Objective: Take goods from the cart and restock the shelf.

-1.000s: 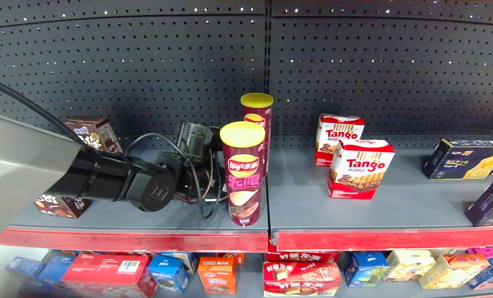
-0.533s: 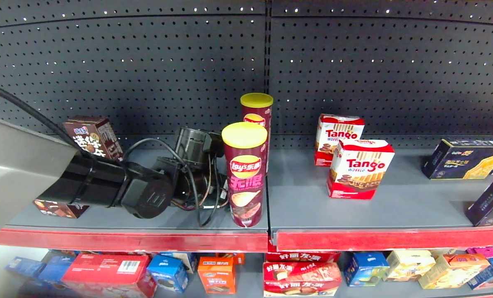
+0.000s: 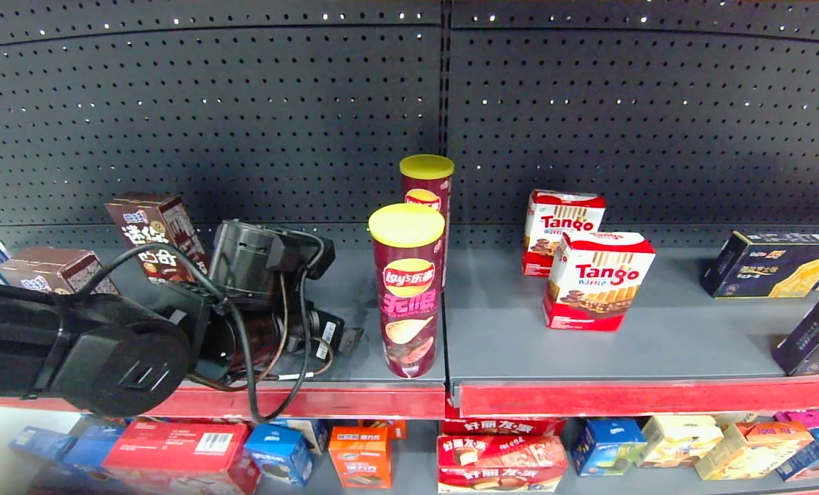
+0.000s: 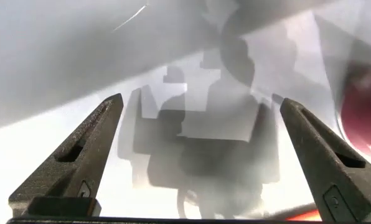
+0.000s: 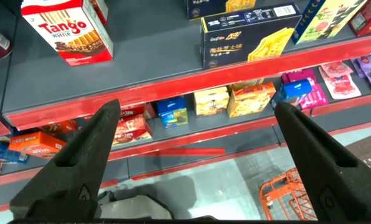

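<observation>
A maroon chips can (image 3: 407, 295) with a yellow lid stands upright near the front edge of the grey shelf (image 3: 588, 357). A second, matching can (image 3: 426, 185) stands right behind it. My left gripper (image 3: 344, 335) hovers low over the shelf, a short way left of the front can and apart from it. In the left wrist view its fingers (image 4: 86, 155) are open with nothing between them, and the can (image 4: 366, 118) shows at the edge. My right gripper (image 5: 195, 112) is open and empty, out in front of the shelf's red edge (image 5: 173, 90).
Two red-and-white wafer boxes (image 3: 598, 278) stand right of the cans, with dark blue boxes (image 3: 773, 261) farther right. Brown boxes (image 3: 155, 227) sit behind my left arm. The lower shelf holds several boxes (image 3: 498, 460). An orange cart basket (image 5: 291, 193) shows on the floor below.
My left arm has drawn back to the left and toward the shelf front, away from the front can. The can stays standing where it was; another brown box is now uncovered.
</observation>
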Controlling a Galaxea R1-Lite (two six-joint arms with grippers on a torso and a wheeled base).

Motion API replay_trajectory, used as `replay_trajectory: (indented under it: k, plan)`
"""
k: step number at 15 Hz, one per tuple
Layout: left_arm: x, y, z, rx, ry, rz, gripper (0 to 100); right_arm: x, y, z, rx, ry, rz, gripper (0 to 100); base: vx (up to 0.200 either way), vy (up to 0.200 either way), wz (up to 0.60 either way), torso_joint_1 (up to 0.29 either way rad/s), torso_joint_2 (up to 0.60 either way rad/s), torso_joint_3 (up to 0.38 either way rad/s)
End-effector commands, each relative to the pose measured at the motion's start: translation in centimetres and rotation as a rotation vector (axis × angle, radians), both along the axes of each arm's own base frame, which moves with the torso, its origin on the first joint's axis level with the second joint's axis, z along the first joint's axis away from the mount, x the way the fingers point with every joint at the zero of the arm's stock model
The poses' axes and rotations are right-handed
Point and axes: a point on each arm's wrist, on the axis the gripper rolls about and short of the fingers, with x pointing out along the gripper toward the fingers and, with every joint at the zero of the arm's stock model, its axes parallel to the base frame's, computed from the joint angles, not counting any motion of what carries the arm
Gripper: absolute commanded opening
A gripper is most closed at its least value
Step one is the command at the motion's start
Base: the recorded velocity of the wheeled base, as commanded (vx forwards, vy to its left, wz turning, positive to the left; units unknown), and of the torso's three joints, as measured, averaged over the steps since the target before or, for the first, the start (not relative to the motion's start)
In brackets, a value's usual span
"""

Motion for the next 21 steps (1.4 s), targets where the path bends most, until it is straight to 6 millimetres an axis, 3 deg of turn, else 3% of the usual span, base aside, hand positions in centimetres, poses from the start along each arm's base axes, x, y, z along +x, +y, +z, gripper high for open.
replay_trajectory:
  k: [1, 10, 21]
  plan:
    - [-1.2, 0.1, 1.2, -0.016, -0.03, -0.013, 100, -0.2, 0.0, -0.1, 0.001, -0.005, 0.002, 100, 0.0, 0.0, 0.0, 0.0, 0.0, 0.0]
    - [-1.6, -1.7, 1.3, -0.022, -0.04, -0.069, 100, -0.1, 0.0, -0.2, 0.002, 0.001, 0.003, 100, 0.0, 0.0, 0.0, 0.0, 0.0, 0.0]
    - [0.1, -3.8, 0.9, -0.026, -0.043, -0.094, 100, 0.1, 0.0, -0.6, 0.002, 0.019, 0.004, 100, 0.0, 0.0, 0.0, 0.0, 0.0, 0.0]
